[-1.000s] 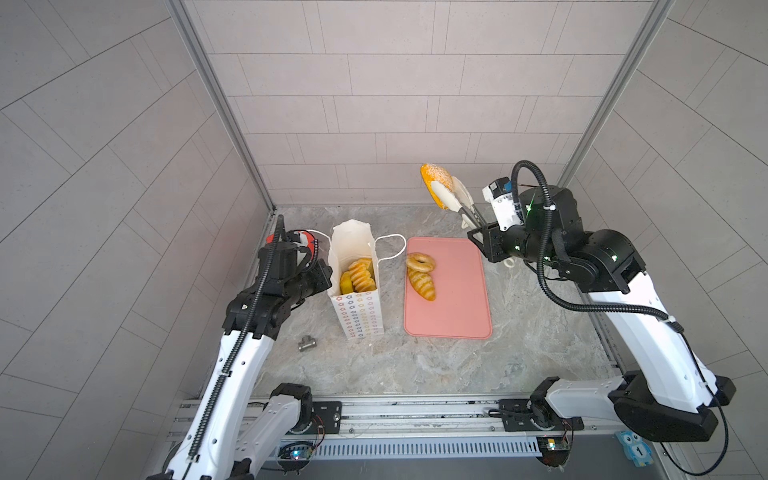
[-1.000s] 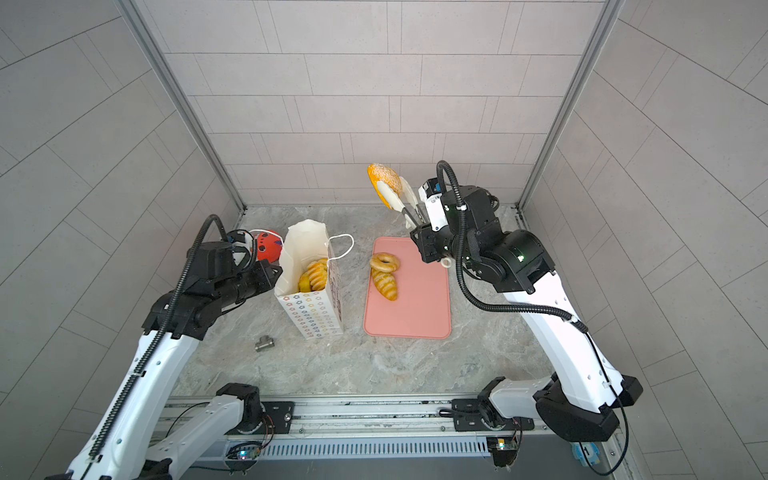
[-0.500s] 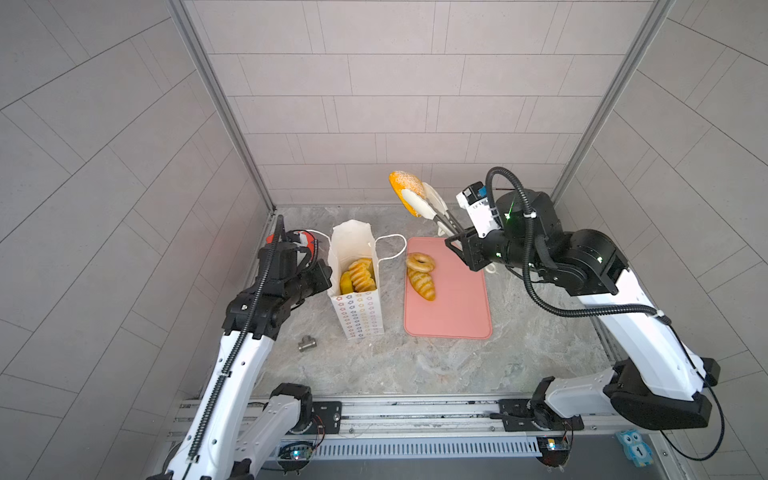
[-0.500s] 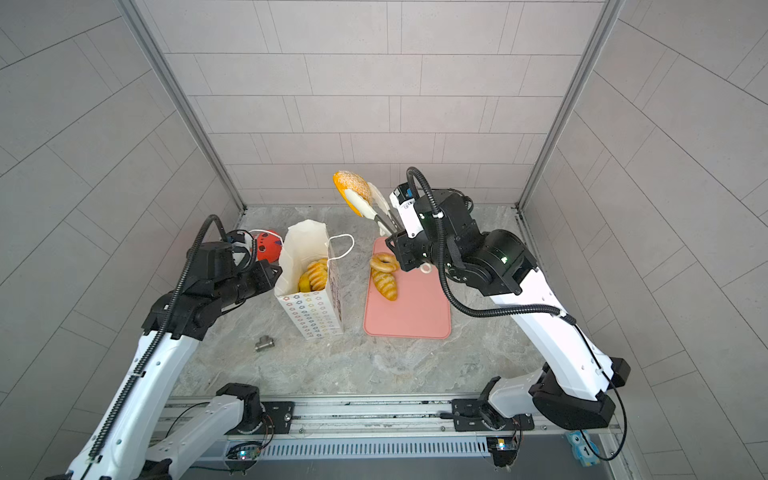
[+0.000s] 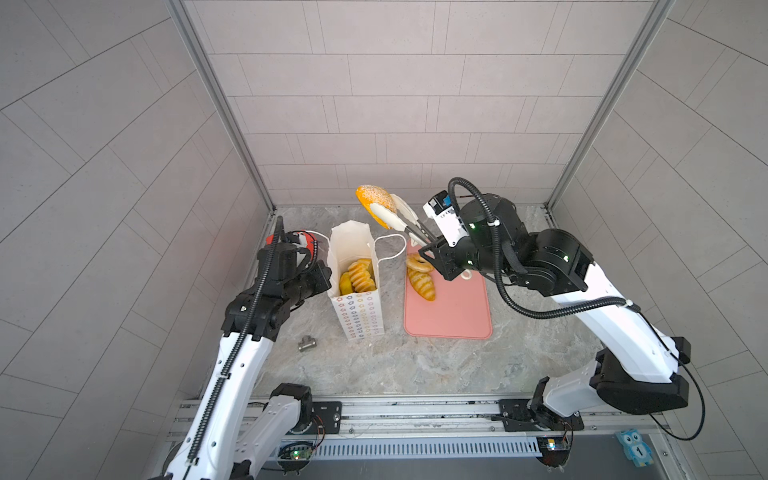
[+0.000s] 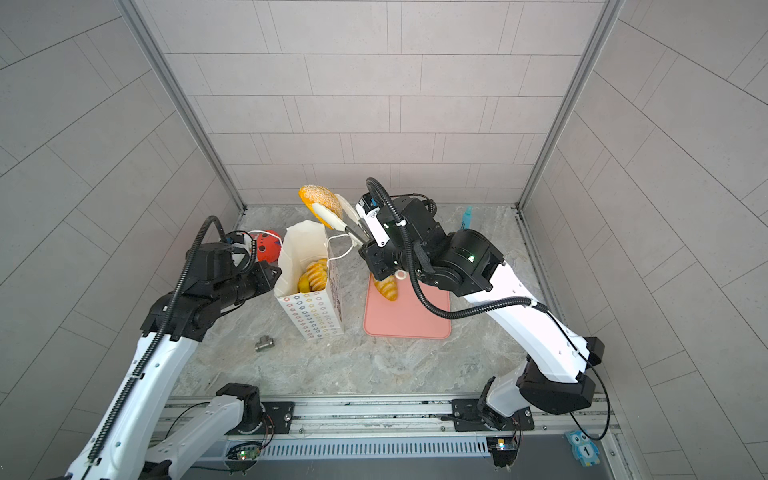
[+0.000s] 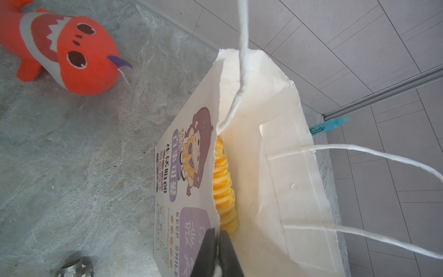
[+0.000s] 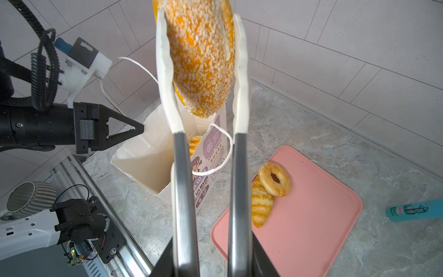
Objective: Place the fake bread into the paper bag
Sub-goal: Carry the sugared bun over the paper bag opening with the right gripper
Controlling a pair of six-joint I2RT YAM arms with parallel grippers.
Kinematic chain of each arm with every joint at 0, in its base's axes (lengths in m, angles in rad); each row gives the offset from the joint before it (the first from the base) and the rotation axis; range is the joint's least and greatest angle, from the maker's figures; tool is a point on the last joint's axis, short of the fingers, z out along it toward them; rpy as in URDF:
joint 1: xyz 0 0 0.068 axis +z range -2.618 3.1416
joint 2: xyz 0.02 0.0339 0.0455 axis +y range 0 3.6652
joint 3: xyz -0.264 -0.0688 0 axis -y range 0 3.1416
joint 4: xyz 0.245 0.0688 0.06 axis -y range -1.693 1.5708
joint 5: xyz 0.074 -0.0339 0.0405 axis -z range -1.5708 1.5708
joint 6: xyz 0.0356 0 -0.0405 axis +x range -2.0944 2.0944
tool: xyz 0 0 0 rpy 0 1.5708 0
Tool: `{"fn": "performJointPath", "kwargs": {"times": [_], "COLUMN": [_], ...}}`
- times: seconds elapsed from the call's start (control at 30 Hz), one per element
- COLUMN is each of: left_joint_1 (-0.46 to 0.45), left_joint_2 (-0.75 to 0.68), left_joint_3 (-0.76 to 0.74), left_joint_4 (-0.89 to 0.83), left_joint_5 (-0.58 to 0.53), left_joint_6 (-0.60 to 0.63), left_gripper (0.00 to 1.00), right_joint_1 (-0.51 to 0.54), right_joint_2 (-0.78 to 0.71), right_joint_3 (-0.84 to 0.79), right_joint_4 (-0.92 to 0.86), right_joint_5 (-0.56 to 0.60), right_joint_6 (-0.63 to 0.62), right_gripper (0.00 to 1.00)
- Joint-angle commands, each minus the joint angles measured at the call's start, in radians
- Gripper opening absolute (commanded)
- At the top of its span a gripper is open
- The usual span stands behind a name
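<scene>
Nearest the rail, a small grey metal pipe fitting (image 5: 307, 343) lies loose on the marble worktop (image 5: 415, 365); it is no part of my job. Next comes the flat pink tray (image 5: 457, 316), where two pieces wait: a ridged golden roll (image 5: 422, 284) and a glossy ring donut (image 5: 418, 263), touching one another. Beside the tray stands the tall white paper bag (image 5: 360, 316), upright and open, with several yellow pastries (image 5: 359, 279) already down inside.

My left jaws are closed on the top edge of the bag's printed face and hold the mouth spread. My right jaws are clamped around the steel tongs with white tips (image 8: 182, 179). The tongs pinch the orange sesame-crusted bun (image 8: 201, 60) high in the air, close above the bag's far rim and not yet inside. Farther back lie a red plush fish (image 7: 79, 60) and a blue tube (image 8: 414, 209).

I judge the job well past half. This bun needs lowering and releasing, then the two tray pieces follow.
</scene>
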Motion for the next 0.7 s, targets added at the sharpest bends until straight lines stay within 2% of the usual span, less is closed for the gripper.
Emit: {"fn": "performJointPath", "kwargs": {"times": [0.0, 0.33, 0.67], "left_joint_1": [0.001, 0.000, -0.001], "left_joint_2": [-0.015, -0.019, -0.020], "left_joint_3": [0.003, 0.003, 0.000], "left_joint_4": [0.009, 0.009, 0.009], "left_joint_5": [-0.004, -0.004, -0.002], "left_joint_6": [-0.002, -0.001, -0.001], "left_gripper": [0.09, 0.09, 0.09], "right_joint_1": [0.026, 0.092, 0.101], "right_joint_2": [0.010, 0.087, 0.139], "right_joint_3": [0.038, 0.081, 0.073], "right_joint_4": [0.033, 0.027, 0.031], "right_joint_5": [0.027, 0.058, 0.067], "right_joint_6": [0.015, 0.011, 0.007], "right_gripper": [0.37, 0.37, 0.36]}}
